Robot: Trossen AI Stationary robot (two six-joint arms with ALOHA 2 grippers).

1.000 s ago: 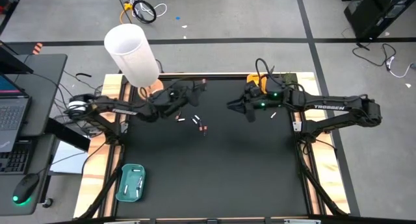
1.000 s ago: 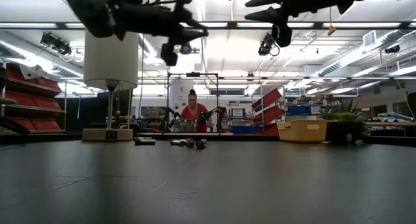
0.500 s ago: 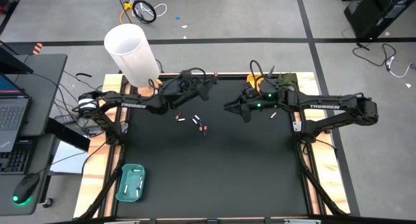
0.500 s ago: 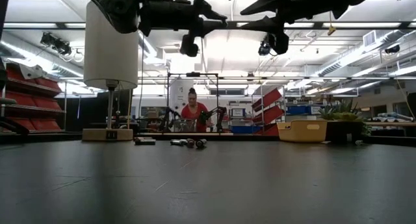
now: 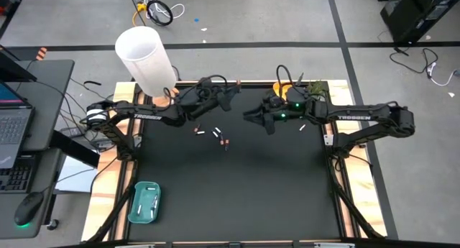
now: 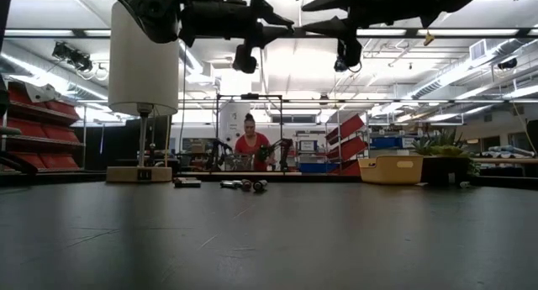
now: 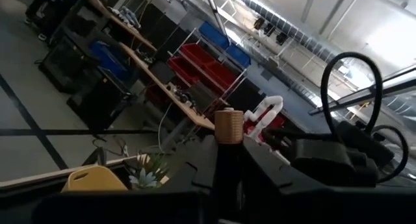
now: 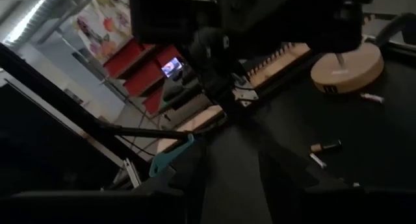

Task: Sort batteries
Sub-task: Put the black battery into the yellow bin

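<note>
The black table (image 5: 237,198) fills the work area, with a tall white lamp (image 5: 146,57) behind the left arm. Both dark arms carry the white word TROSSEN along the forearm; no other writing can be read. The left gripper (image 5: 228,90) is raised over the far edge of the table, its fingers pinched narrowly on one battery (image 7: 228,126), which stands upright between them with a tan end showing. The right gripper (image 5: 250,117) hangs just beside it in the air, fingers spread and empty as the low view shows. The yellow tray (image 5: 282,88) lies just beyond the right fingers, partly under that arm, while the teal tray (image 5: 145,203) is well apart from both sets of fingers at the near left corner. The loose batteries (image 5: 215,133) lie on the table below the left gripper, and one white battery (image 5: 302,126) rests behind the right fingers under that forearm. The step in hand appears to be handing the held battery over to the right gripper. Doing it well likely means keeping the pinch firm, getting the battery between the open right fingers, letting them close on it and only then releasing, so the small cylinder does not fall.
</note>
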